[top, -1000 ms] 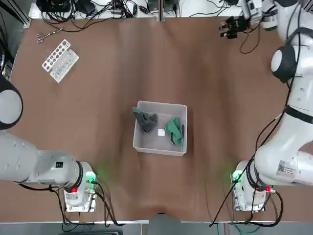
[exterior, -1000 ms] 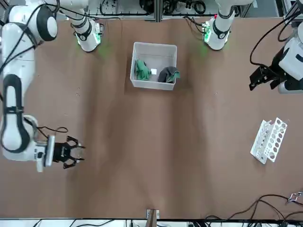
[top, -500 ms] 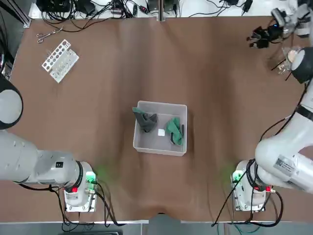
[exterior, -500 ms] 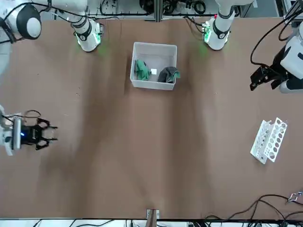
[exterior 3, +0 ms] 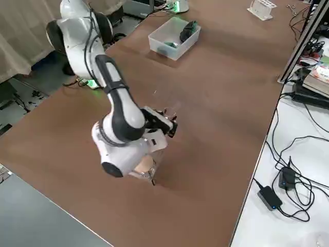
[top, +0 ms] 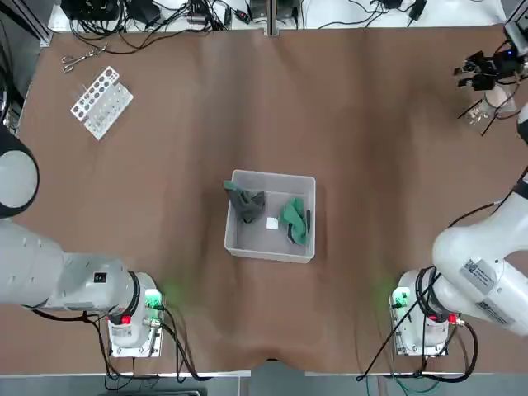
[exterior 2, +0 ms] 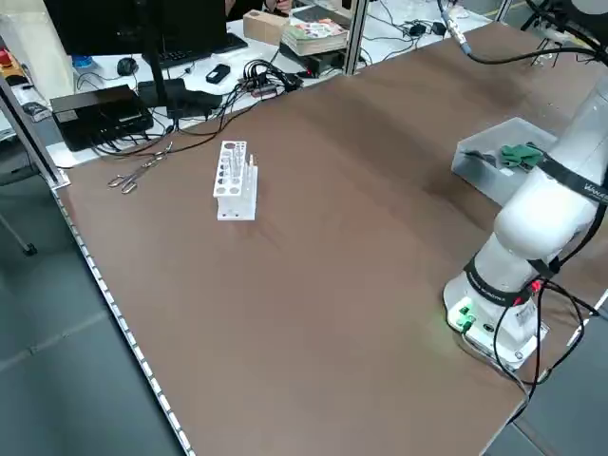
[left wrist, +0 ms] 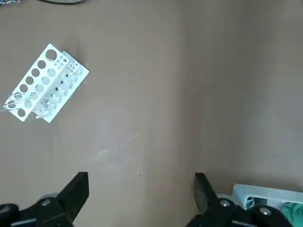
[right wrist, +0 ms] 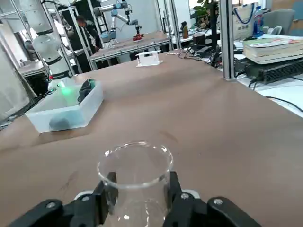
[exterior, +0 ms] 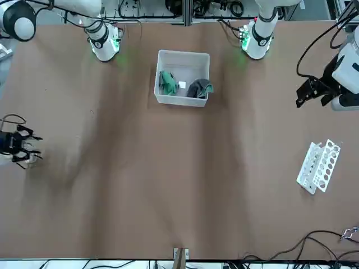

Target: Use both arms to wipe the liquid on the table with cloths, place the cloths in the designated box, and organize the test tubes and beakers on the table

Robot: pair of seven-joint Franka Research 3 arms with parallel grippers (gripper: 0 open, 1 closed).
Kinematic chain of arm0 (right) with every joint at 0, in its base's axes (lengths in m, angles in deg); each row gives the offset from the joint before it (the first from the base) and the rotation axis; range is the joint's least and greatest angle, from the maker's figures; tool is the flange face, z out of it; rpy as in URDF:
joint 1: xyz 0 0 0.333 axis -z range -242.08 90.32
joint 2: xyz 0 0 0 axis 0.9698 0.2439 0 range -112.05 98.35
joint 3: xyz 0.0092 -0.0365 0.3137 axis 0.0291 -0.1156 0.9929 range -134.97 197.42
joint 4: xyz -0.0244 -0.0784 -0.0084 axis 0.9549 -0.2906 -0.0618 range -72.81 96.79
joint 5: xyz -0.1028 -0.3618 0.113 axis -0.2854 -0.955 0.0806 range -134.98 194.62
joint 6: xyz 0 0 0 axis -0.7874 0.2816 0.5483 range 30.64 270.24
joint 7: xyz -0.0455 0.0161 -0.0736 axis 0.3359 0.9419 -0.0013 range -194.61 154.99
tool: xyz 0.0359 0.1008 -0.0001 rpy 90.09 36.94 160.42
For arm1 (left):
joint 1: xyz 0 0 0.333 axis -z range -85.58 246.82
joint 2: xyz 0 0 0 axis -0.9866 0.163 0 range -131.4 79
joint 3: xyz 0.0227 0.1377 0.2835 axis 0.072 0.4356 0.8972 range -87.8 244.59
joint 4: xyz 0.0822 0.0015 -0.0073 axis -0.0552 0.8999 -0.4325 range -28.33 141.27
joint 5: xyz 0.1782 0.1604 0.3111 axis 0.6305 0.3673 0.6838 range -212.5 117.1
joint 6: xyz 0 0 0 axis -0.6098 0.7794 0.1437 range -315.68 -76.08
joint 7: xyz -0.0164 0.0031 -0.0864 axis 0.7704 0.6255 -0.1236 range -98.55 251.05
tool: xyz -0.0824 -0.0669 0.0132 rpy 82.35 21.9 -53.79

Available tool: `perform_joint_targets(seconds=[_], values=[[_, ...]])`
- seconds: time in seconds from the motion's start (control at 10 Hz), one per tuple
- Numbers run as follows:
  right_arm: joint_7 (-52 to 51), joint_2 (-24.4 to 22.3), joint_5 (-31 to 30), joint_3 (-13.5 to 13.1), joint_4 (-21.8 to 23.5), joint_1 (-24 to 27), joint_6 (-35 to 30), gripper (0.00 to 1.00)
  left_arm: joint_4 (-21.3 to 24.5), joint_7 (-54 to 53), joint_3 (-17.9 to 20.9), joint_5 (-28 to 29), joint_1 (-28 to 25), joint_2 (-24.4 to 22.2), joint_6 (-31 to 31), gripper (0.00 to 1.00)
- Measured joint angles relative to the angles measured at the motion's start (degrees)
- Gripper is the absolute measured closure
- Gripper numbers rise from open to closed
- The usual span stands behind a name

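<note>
Tabletop (top: 165, 148): I see a wide brown surface under both arms.
Box (top: 272, 249): a shallow translucent bin near the middle of the tabletop, between the two arm bases and a little ahead of them.
Cloths: I find both inside the box, the dark grey-green cloth (top: 244, 203) on the robot's left side, the bright green cloth (top: 294, 219) on its right side; they lie apart, with a small white patch on the box floor between them.
Right pincer (top: 485, 69): I see it at the far right edge of the tabletop, reaching out from the right arm. In the right wrist view its fingers (right wrist: 105, 196) stand on either side of a clear glass beaker (right wrist: 136, 179); I cannot tell whether they press on the glass or only flank it.
Beaker position: upright, at the far right edge, well apart from the box.
Left pincer (left wrist: 141, 198): I see it hanging above bare tabletop on the left side, fingers spread wide with nothing between them.
Test tube rack (top: 101, 101): white, perforated with round holes, at the far left of the tabletop, well apart from the box.
Scissors (top: 81, 58): beyond the rack, at the far left edge.
</note>
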Motion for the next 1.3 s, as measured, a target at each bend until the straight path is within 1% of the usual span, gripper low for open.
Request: perform_joint_targets(seconds=[0.3,0.5,1.0,1.3], values=[[-0.3,0.0,-0.1,0.1,-1.1,6.0,-0.1,0.49,0.0,0.0,-0.2,0.0,0.0,0.1,0.0,0.01],[-0.7,0.2,0.0,0.3,-1.4,8.5,2.0,0.49,0.0,0.3,-0.8,0.0,0.0,0.1,0.0,0.01],[-2.0,1.9,0.2,0.4,-1.5,10.1,7.6,0.48,0.0,0.4,-0.8,0.0,-0.2,0.1,0.0,0.02],[-2.3,3.0,0.4,0.5,-1.5,11.2,9.2,0.48,0.0,0.5,-0.8,0.0,-0.2,0.1,0.0,0.02]])
